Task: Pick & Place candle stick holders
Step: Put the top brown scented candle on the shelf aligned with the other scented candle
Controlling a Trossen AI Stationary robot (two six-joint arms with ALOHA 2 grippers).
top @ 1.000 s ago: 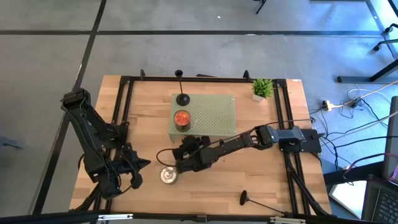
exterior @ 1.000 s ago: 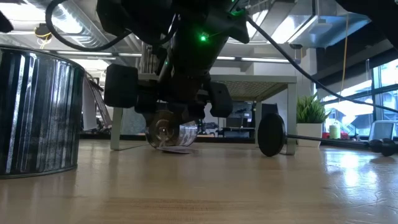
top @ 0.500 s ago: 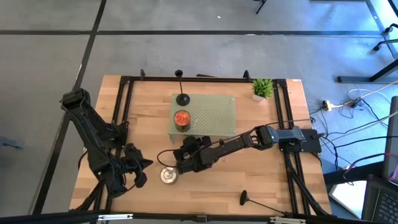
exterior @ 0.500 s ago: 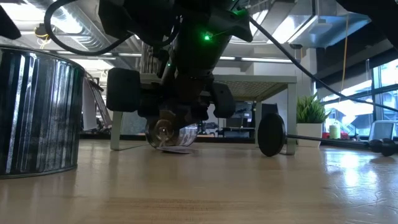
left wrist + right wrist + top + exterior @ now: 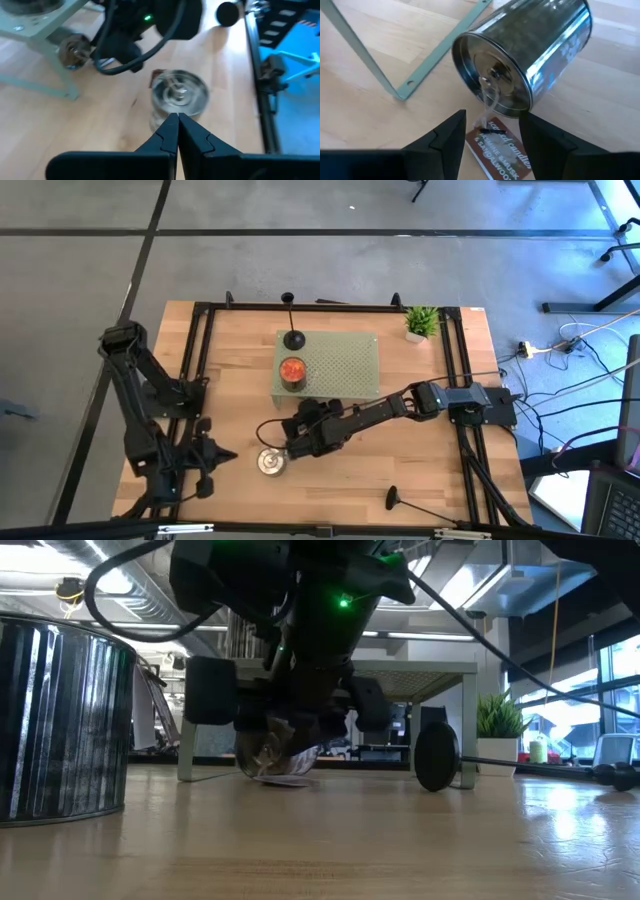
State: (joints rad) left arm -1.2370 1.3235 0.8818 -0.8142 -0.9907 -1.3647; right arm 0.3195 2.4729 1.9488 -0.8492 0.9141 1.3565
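Progress: one candle stick holder (image 5: 293, 339) is standing upright on the green platform (image 5: 345, 365), so this one is looking finished; a second holder (image 5: 395, 498) is lying on its side on the table (image 5: 440, 470), near the front right corner and well apart from both arms, so it is still waiting; a third one I am not finding in any view
Table: light wooden boards, smooth, giving a little shine, inside a black metal frame
Green platform: pale green metal sheet full of small holes, standing on thin legs at the middle of the table
Right gripper (image 5: 492, 145): hanging low at the front edge of the platform, fingers about half apart and holding nothing; it is pointing at a tipped tin (image 5: 525, 55), not at a holder
Left gripper (image 5: 177, 117): moving at the left front of the table, fingers pressed together, empty
Tins: the tipped tin is ribbed shiny silver, lying on its side with a paper tag (image 5: 497, 150) beside its mouth; an upright silver tin (image 5: 270, 463) is standing near it; an orange tin (image 5: 292, 370) is sitting on the platform
Holders: black matte metal, round flared base, thin long stem
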